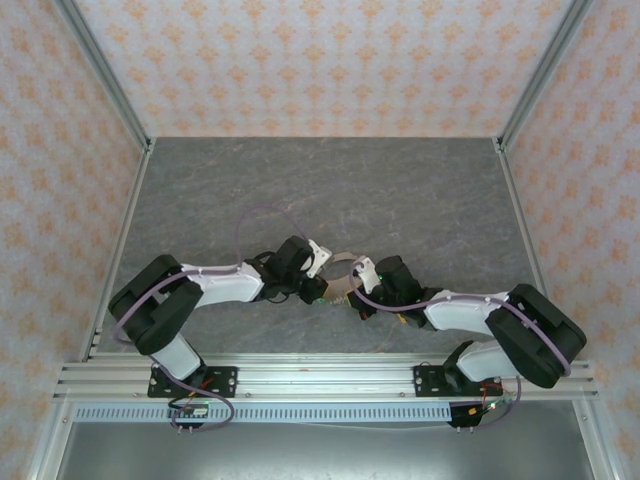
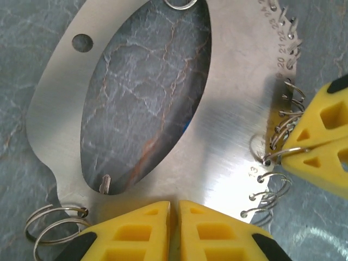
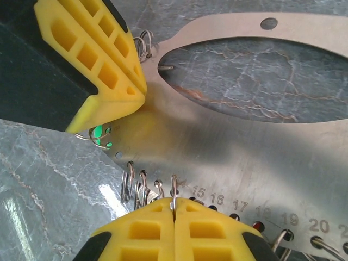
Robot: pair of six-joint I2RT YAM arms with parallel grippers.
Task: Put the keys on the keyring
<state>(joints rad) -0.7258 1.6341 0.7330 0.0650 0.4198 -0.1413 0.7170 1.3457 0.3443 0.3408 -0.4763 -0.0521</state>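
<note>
Visibly brushed, the oval-holed metal plate (image 2: pixel 234 109) carries wire rings (image 3: pixel 142 187).

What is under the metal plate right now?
Through the oval cut-out in the metal plate, bare grey table shows. A green piece shows at its edge beside the left pincer. Whatever lies beneath the solid metal is covered.

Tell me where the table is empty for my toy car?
Bare tabletop lies between the back wall and the arms, and along both side rails. The middle is crowded: the left gripper is over the metal plate, the right gripper pinches a ring.
</note>
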